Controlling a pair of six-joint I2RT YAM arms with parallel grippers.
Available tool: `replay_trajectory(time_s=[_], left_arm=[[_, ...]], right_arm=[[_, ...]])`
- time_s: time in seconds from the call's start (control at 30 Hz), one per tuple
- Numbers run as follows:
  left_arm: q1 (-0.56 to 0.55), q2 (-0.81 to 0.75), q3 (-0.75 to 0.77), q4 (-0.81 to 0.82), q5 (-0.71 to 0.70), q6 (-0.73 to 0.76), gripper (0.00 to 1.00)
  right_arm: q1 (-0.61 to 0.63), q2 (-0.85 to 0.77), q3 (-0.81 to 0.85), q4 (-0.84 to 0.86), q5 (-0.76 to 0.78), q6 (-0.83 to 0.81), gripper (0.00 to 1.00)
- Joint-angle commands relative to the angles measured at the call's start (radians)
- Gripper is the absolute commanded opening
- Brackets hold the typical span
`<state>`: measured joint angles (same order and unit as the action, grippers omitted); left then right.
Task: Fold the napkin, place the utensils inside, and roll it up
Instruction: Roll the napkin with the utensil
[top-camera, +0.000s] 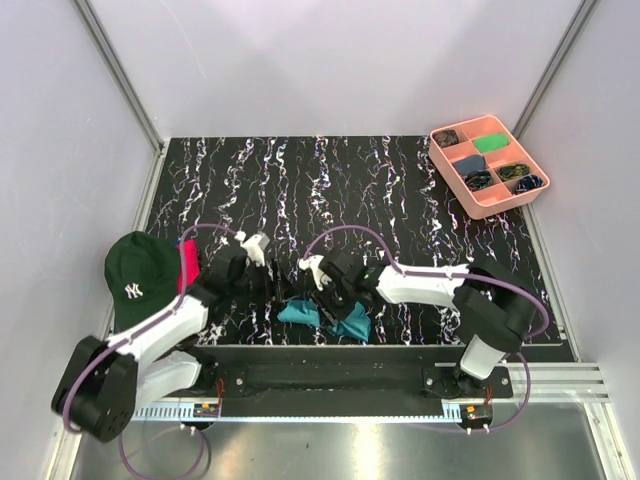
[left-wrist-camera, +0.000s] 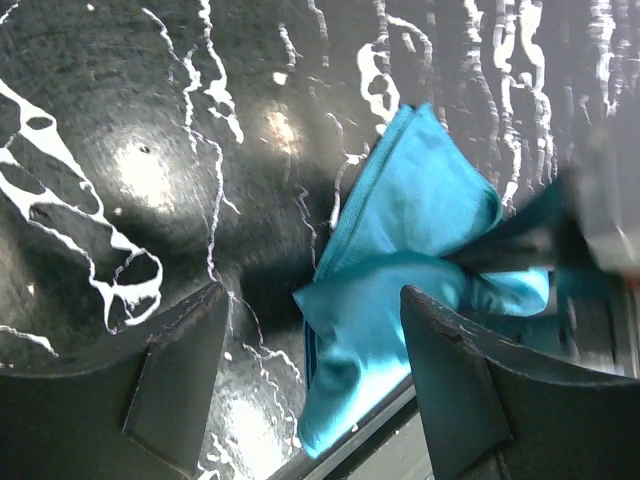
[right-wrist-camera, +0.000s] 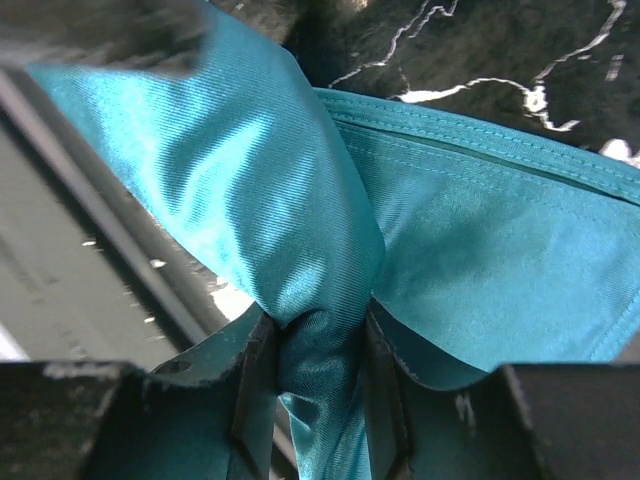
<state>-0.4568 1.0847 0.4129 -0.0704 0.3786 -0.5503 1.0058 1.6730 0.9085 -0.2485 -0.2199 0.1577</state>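
Gripping state, right pincer (right-wrist-camera: 318, 352): narrow, jaws nipped on a bunched ridge of the napkin (right-wrist-camera: 480, 250); cloth spills out above and below the fingers.
Left pincer (left-wrist-camera: 315, 340): wide, holding nothing; both fingers stand apart from the cloth.
Napkin position: crumpled heap at the 6 o'clock edge of the bench (top-camera: 400, 220), between the two arms, all of it just short of the near rim.
Napkin long axis: roughly 9-to-3 in the top view, along the near edge; not laid flat, not folded square.
Bearing from left pincer: napkin lies toward 4 o'clock in the top view, just ahead of the open jaws in the wrist view, one free corner pointing away.
Nearer arm: right, already in contact; left close by and free to take a second corner.
Governing relation (judgement): spreading calls for two grips apart along the long axis, so the left pincer needs the free corner on its own side.
Utensils: not made out in any view.
Tray (top-camera: 510, 207): pink, at 2 o'clock, divided into compartments; one holds a green piece, one a grey-blue piece, the rest dark items too small to name.
Other items: dark green cap (top-camera: 140, 275) at 8 o'clock, pink-red cloth (top-camera: 187, 262) touching its right side.
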Motion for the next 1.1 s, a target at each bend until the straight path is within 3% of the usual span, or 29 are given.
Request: replay_trajectory(time_s=[0.0, 0.2, 0.73, 0.93, 1.07], left_arm=[[0.003, -0.141, -0.069, 0.130, 0.022, -0.002, 0.72], [-0.008, -0.200, -0.141, 0.233, 0.083, -0.005, 0.70], [-0.029, -0.075, -0.184, 0.346, 0.100, 0.003, 0.56], [-0.033, -0.002, -0.180, 0.399, 0.108, 0.007, 0.45], [-0.033, 0.049, -0.169, 0.397, 0.086, 0.007, 0.31]], right_arm=[[-0.053, 0.062, 0.024, -0.035, -0.245, 0.043, 0.39], [-0.113, 0.111, 0.070, -0.044, -0.377, 0.074, 0.39], [-0.223, 0.234, 0.173, -0.089, -0.558, 0.137, 0.40], [-0.242, 0.277, 0.196, -0.090, -0.602, 0.135, 0.40], [-0.254, 0.289, 0.205, -0.092, -0.613, 0.132, 0.41]])
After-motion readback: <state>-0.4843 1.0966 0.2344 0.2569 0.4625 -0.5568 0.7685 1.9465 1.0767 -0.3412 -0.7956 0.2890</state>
